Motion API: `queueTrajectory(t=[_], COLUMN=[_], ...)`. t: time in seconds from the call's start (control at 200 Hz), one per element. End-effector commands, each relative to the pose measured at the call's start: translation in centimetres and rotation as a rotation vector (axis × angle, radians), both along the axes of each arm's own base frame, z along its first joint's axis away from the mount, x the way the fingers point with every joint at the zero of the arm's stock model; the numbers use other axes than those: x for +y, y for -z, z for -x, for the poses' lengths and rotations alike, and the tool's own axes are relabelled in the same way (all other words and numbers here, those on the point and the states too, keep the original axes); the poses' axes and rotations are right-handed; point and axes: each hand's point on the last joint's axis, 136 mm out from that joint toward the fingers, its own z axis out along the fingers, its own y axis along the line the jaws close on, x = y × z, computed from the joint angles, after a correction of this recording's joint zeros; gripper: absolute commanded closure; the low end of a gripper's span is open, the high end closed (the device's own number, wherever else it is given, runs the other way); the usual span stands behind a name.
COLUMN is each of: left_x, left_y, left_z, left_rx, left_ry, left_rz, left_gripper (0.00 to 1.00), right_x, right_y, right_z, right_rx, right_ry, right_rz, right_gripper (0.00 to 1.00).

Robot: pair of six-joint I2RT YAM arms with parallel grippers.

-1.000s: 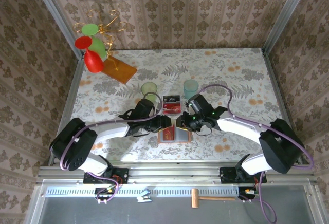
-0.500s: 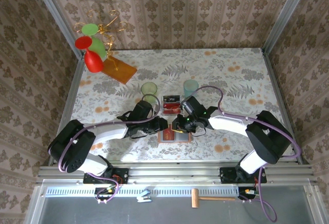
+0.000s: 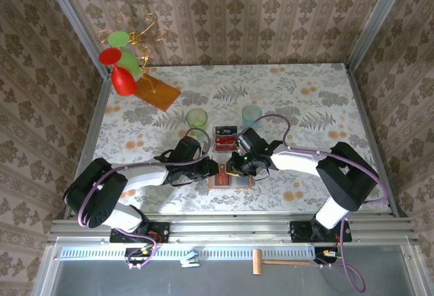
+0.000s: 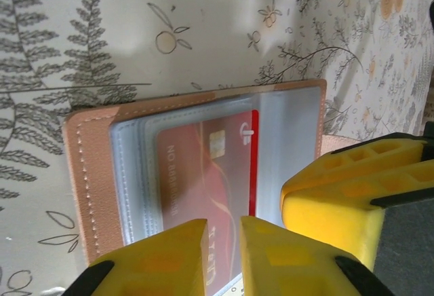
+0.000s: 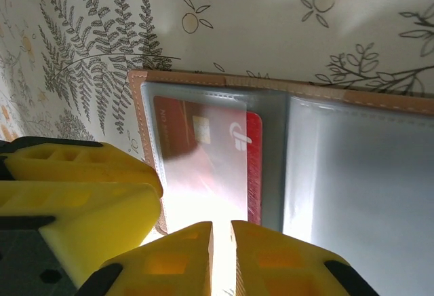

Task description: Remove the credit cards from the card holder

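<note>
Left tool [image 4: 224, 231], right tool [image 5: 222, 231] — nearly closed over card holder [image 4: 88, 167]; grip unclear

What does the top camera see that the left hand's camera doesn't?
Top camera: a green cup, a blue cup and loose cards lying near them.
Left wrist camera: the small chip on the red card, and the clear sleeve over it.
Both: the open card holder on the flowery table.
</note>
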Motion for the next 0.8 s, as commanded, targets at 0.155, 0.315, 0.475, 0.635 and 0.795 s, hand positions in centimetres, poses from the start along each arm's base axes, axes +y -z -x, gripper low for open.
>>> queueTrajectory(t=[0.155, 0.315, 0.475, 0.635, 0.795], left_x=[0.5, 0.5, 0.4, 0.5, 0.5], left_y=[0.9, 0.9, 0.9, 1.2, 1.3], left_z=[-0.1, -0.1, -0.1, 0.0, -0.1], left_rx=[-0.006, -0.006, -0.005, -0.001, 0.000], left_ry=[-0.007, -0.008, -0.007, -0.007, -0.006], left_rz=[-0.014, -0.013, -0.012, -0.017, -0.016], left_gripper=[0.81, 0.81, 0.81, 0.81, 0.81], right_x=[1.1, 1.0, 0.9, 0.9, 0.8], right_y=[-0.2, 0.2, 0.4, 0.7, 1.0], right_z=[-0.5, -0.3, -0.2, -0.2, -0.1], right_rx=[-0.010, -0.004, -0.002, 0.003, 0.007], right_ry=[-0.015, -0.018, -0.017, -0.018, -0.018], right_rz=[-0.007, 0.002, 0.009, 0.013, 0.022], right_gripper=[0.84, 0.80, 0.79, 0.76, 0.74])
